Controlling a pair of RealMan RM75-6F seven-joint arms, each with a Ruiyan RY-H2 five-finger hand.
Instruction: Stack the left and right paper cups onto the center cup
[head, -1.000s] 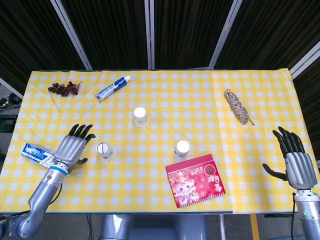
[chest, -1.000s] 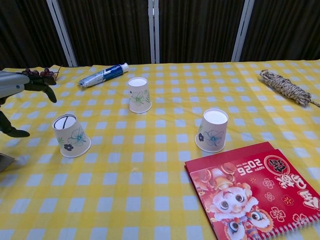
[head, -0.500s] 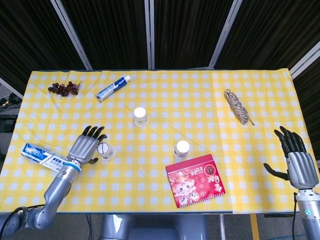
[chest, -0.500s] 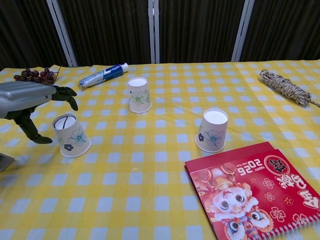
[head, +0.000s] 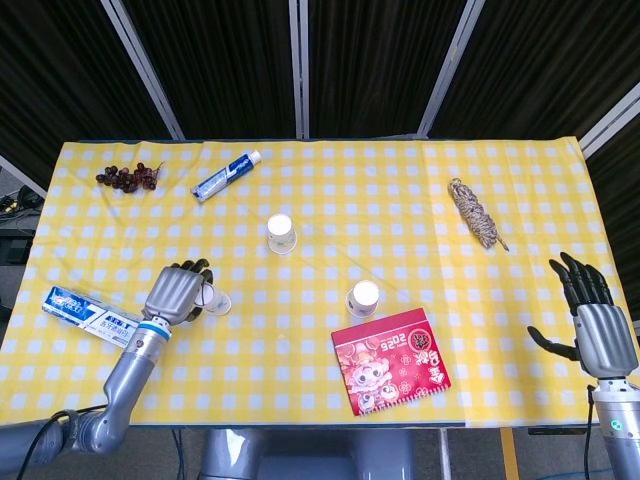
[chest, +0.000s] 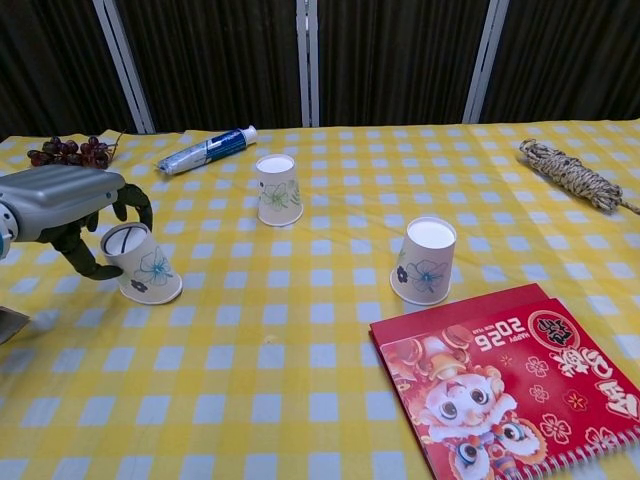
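Three upside-down floral paper cups stand on the yellow checked cloth. The left cup (head: 214, 300) (chest: 145, 266) leans a little, still touching the table, and my left hand (head: 178, 292) (chest: 68, 201) grips it with fingers curled around its far side and the thumb on its near side. The center cup (head: 281, 233) (chest: 278, 189) stands upright further back. The right cup (head: 364, 298) (chest: 425, 260) stands upright next to the red notebook. My right hand (head: 592, 322) hovers open at the table's right edge, far from the cups, and shows only in the head view.
A red notebook (head: 392, 360) (chest: 510, 385) lies just in front of the right cup. A toothpaste box (head: 85, 310) lies left of my left hand. A toothpaste tube (head: 226, 176), grapes (head: 126, 177) and a rope bundle (head: 474, 212) lie toward the back.
My left hand moved right onto the left cup and curled its fingers around it; the cup tipped slightly. The right hand barely moved.
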